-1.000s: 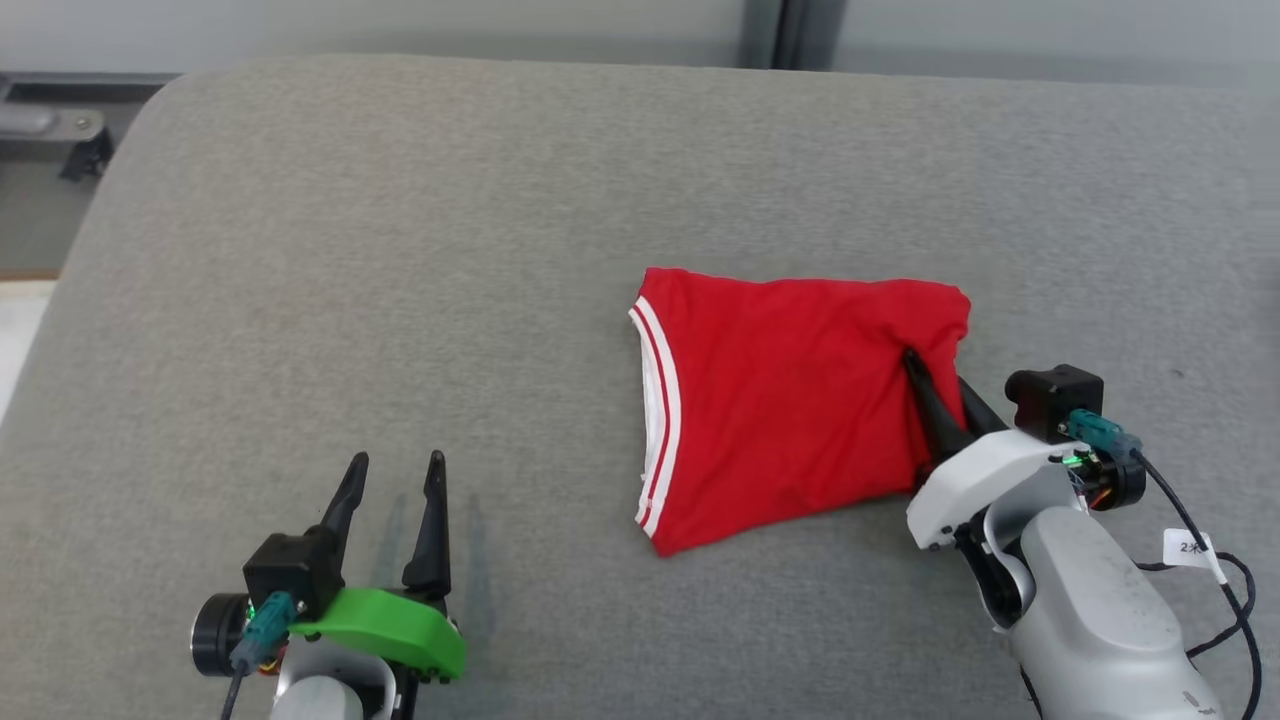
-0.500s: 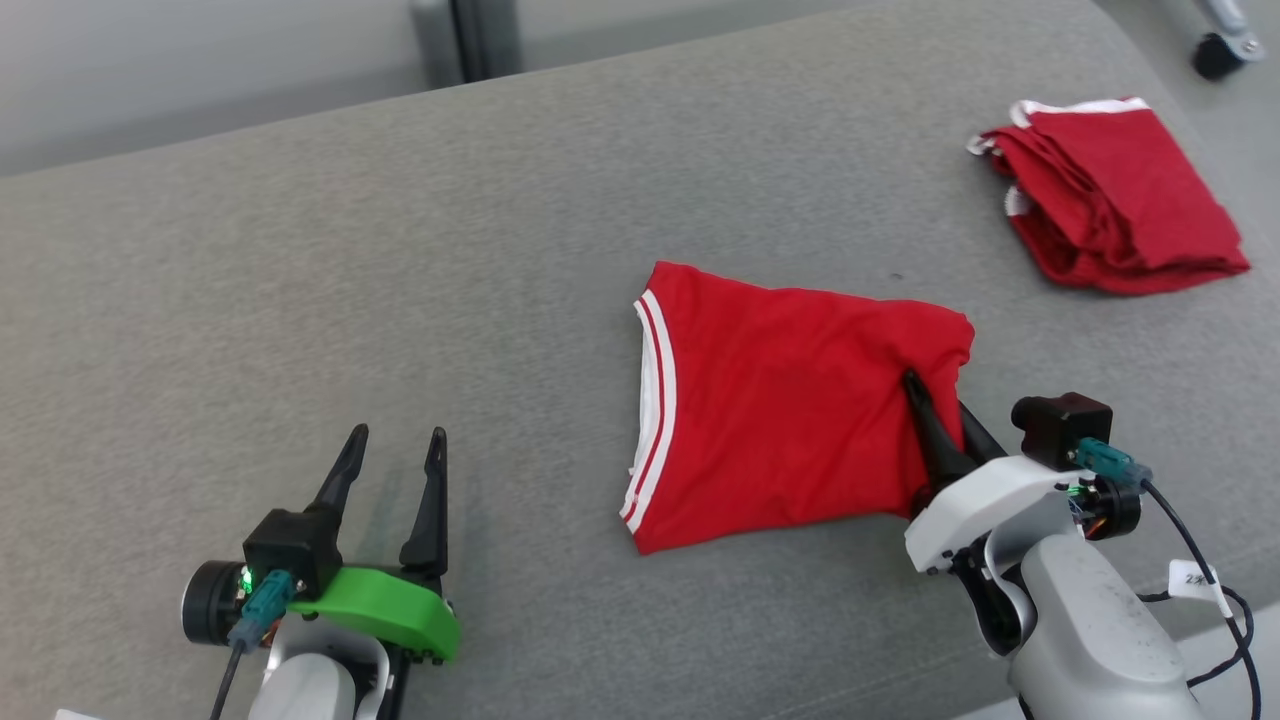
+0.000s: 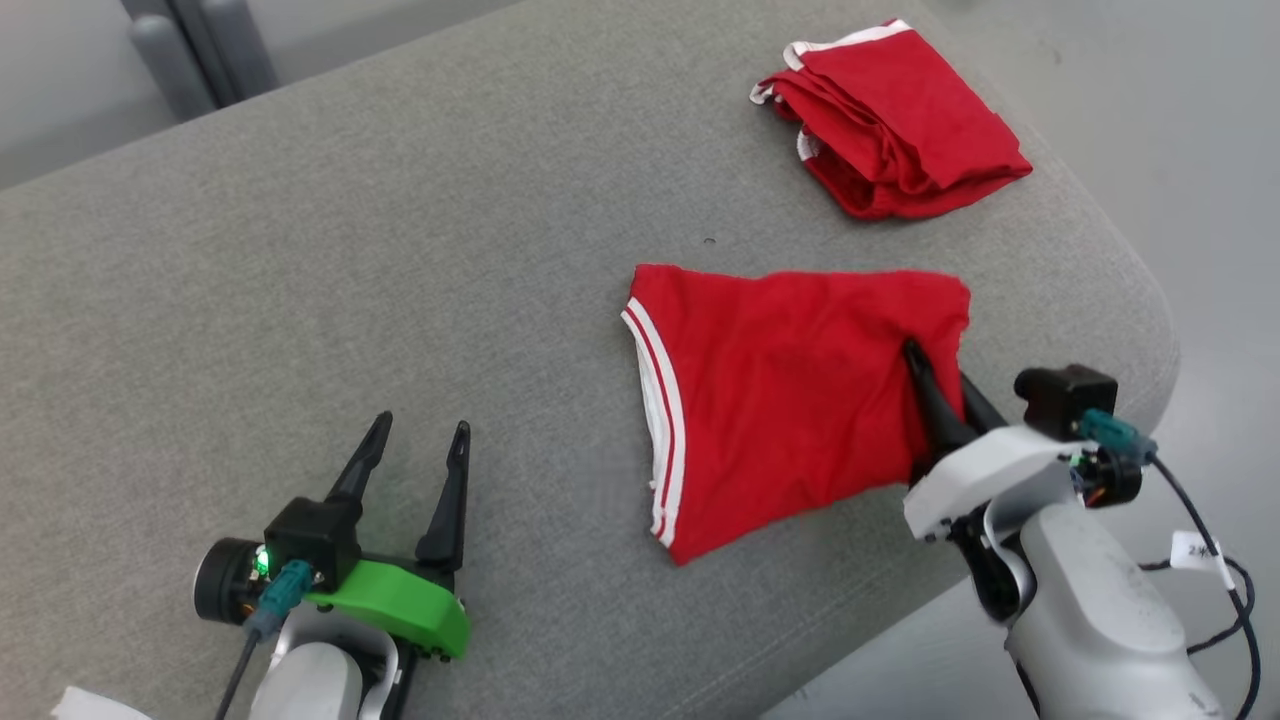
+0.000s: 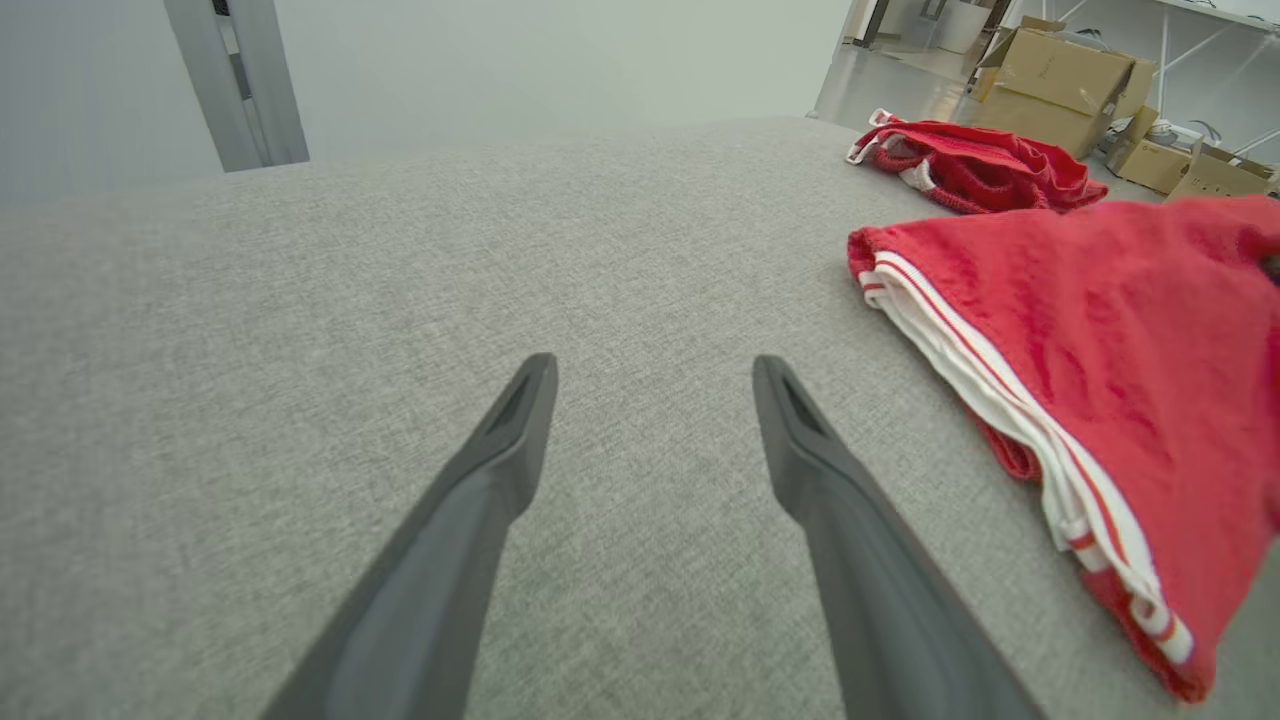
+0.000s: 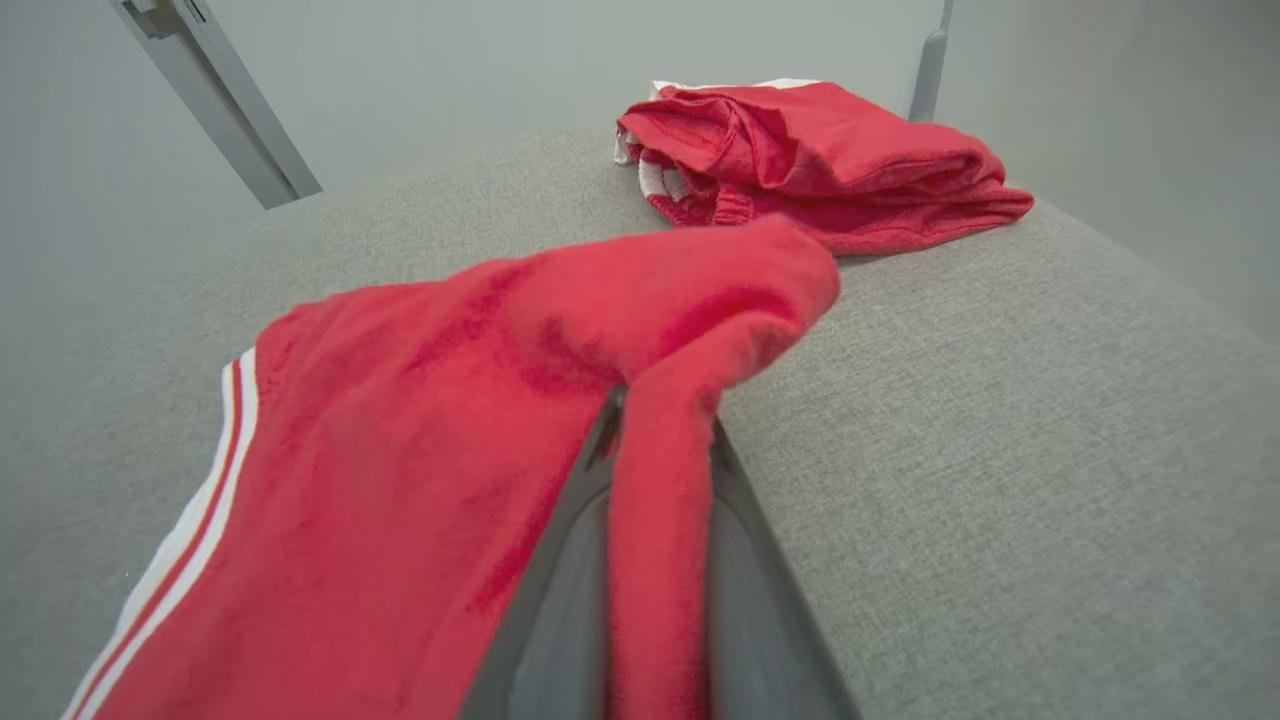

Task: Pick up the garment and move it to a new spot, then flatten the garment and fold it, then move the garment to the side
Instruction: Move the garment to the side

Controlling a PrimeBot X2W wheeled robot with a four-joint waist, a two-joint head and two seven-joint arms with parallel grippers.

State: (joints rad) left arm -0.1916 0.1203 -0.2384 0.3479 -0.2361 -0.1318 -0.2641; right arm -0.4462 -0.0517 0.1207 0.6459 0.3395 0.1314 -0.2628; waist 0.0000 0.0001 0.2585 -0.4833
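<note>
Two red heaps in my head view since the camera swung right: the garment (image 3: 790,390) clamped in my right gripper (image 3: 935,375), a pile (image 3: 890,110) beyond its fingertips. Left wrist: left gripper (image 4: 650,370) spread, empty. Right wrist: garment pinched; side move underway, I judge.

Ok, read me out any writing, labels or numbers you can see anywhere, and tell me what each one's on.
"2", then a mark too blurred to read: on the white tag at the lower right of the head view.
Cardboard boxes in the left wrist view: any print is too small to read.
Red garment and folded red pile: white stripes, no writing.
</note>
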